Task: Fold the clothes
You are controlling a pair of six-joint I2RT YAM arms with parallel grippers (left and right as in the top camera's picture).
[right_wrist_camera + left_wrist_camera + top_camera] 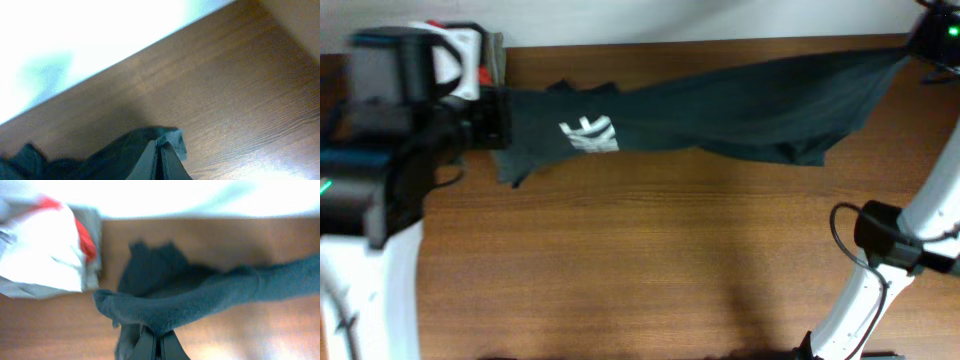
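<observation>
We see the shirt (750, 110), a very dark green-black, pulled into a long rumpled band across the far side of the table (670, 250), with white lettering (590, 135) near its left end. Our left gripper (159, 346) and right gripper (161, 161) each clamp a bunched end.

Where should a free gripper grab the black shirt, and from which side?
I'd take the loose flap sagging from the black shirt on its right half, coming from the near side of the table. The left gripper and right gripper pinch its ends, pulling the rest taut; that flap lies slack with a free edge.
</observation>
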